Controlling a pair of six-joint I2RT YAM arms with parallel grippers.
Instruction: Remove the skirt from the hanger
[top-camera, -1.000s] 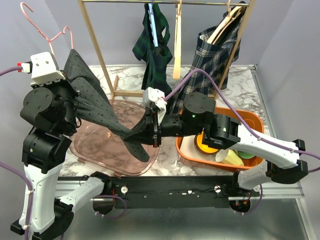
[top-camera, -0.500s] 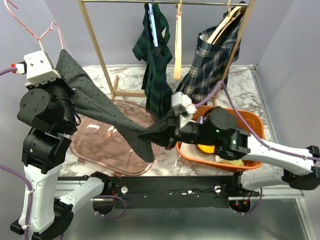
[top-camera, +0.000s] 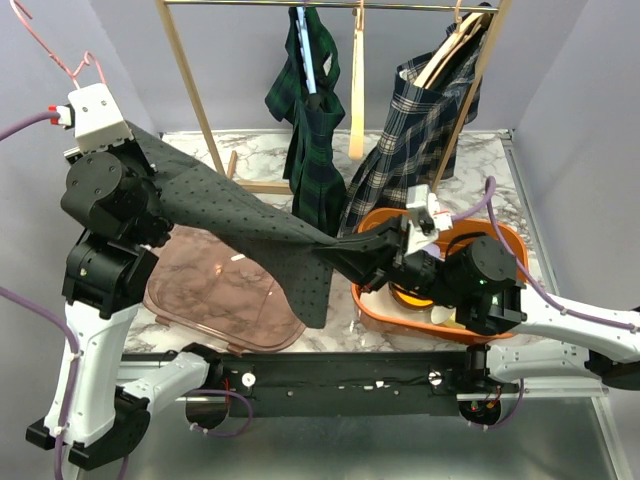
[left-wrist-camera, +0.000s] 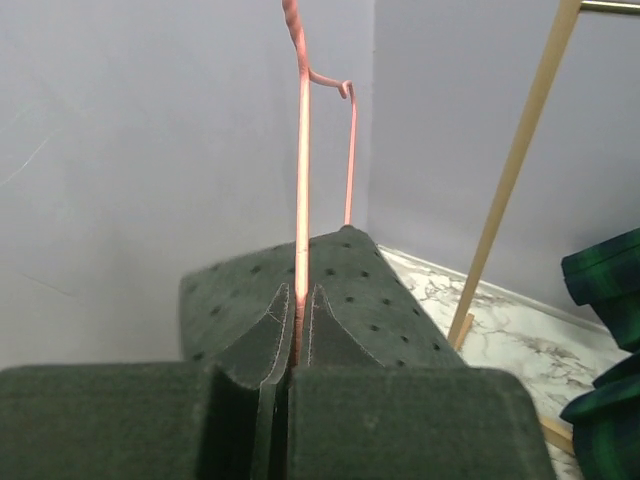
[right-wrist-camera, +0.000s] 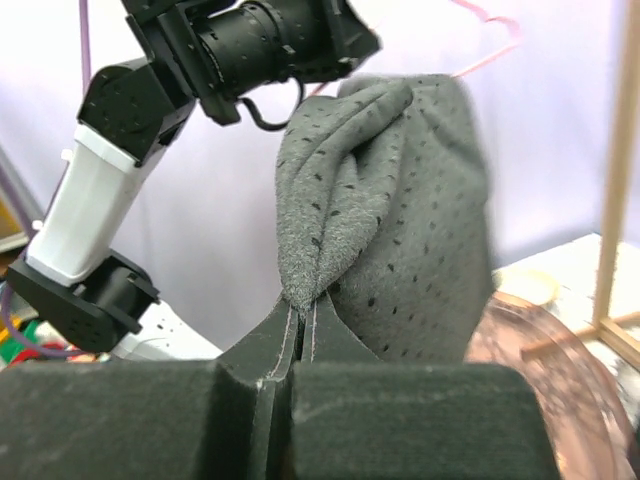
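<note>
A grey dotted skirt (top-camera: 250, 220) stretches between my two arms above the table. Its top still hangs on a pink wire hanger (top-camera: 45, 40) at the upper left. My left gripper (left-wrist-camera: 297, 300) is shut on the hanger's wire (left-wrist-camera: 302, 180), with the skirt (left-wrist-camera: 350, 290) just beyond the fingertips. My right gripper (top-camera: 345, 250) is shut on a fold of the skirt's lower part (right-wrist-camera: 380, 200) and holds it taut over the table's middle. In the right wrist view the left arm (right-wrist-camera: 150, 90) shows behind the skirt.
A pink translucent tub (top-camera: 220, 300) lies under the skirt. An orange bin (top-camera: 505, 240) with cups stands on the right. A wooden rack (top-camera: 200, 110) at the back carries a green plaid skirt (top-camera: 310, 120) and a navy plaid skirt (top-camera: 430, 120).
My right gripper has pulled the skirt's lower end to the right, from over the tub to beside the orange bin. The skirt is now stretched flatter and longer. The left arm shifted slightly.
</note>
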